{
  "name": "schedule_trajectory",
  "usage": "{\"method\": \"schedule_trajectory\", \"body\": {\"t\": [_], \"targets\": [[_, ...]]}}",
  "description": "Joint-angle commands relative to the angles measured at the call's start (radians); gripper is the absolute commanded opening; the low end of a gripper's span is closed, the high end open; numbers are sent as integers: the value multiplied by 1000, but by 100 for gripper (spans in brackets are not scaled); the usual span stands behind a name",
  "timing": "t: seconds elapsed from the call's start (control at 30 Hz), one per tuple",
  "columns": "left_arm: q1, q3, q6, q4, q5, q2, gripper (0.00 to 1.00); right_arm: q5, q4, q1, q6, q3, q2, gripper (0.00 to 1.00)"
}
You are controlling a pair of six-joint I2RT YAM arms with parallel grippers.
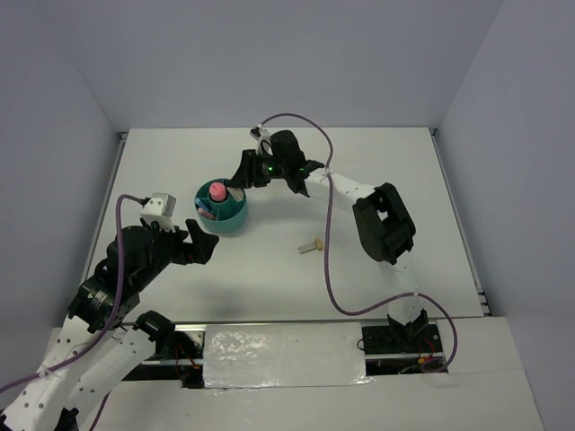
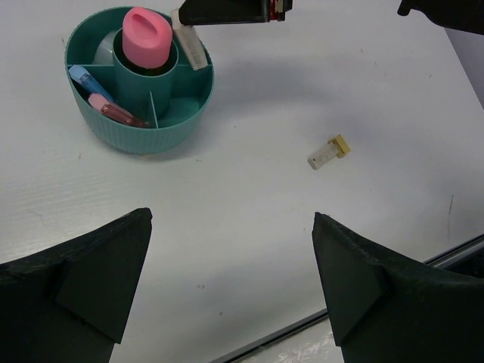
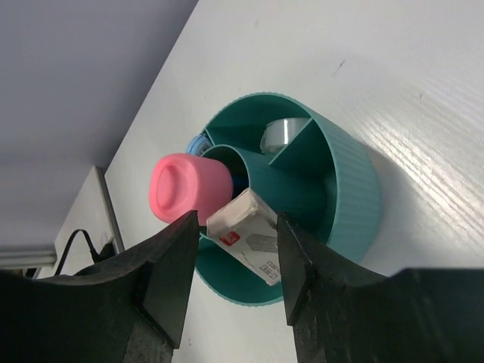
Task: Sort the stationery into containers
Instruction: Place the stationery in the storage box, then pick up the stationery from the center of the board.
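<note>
The round teal organiser [image 1: 235, 223] stands left of the table's middle. A pink-capped cylinder [image 1: 216, 191] stands in its central cup. In the left wrist view the organiser [image 2: 151, 140] holds a blue piece [image 2: 82, 74] and a pink piece [image 2: 113, 112] in one ring compartment. The right wrist view shows a clear tape ring [image 3: 283, 132] in another. My right gripper [image 3: 238, 215] is over the organiser [image 3: 352, 181], opening around the upper end of a white block [image 3: 246, 234] that slants down into a ring compartment. A beige piece [image 1: 312, 245] lies on the table. My left gripper [image 2: 232, 215] is open and empty.
The right arm [image 1: 382, 220] reaches across the table's middle to the organiser, its purple cable looping over the right side. The beige piece [image 2: 329, 152] lies right of the organiser. The table's front edge runs across the lower right of the left wrist view.
</note>
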Motion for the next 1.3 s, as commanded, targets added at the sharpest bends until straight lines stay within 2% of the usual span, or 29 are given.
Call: {"method": "schedule_trajectory", "body": {"t": [0.0, 0.4, 0.53, 0.63, 0.67, 0.7, 0.8, 0.87, 0.97, 1.1, 1.27], "targets": [[-9, 2, 26, 39, 9, -17, 99, -10, 12, 3, -5, 48, 17, 53], [-15, 4, 26, 39, 9, -14, 99, -1, -4, -5, -8, 65, 16, 57], [-17, 4, 23, 36, 0, -15, 99, 37, 40, -9, -11, -48, -97, 59], [-17, 4, 20, 34, -6, -15, 99, 179, -53, -8, -37, -115, -218, 63], [-17, 4, 21, 34, -8, -15, 99, 329, -97, -8, -37, -127, -248, 64], [-17, 4, 18, 34, -9, -17, 99, 420, -206, -3, -7, -147, -277, 64], [-17, 4, 17, 34, -15, -14, 99, 683, -320, -1, 59, -274, -401, 69], [-18, 4, 15, 33, -15, -9, 99, 738, -355, -1, 38, -382, -484, 69], [-18, 4, 16, 33, -17, -4, 99, 760, -373, -1, -15, -527, -574, 64], [-20, 2, 16, 36, -11, -1, 99, 744, -399, -1, -77, -647, -627, 43], [-20, 2, 17, 36, -5, 3, 99, 709, -412, 0, -118, -713, -639, 42]]}}
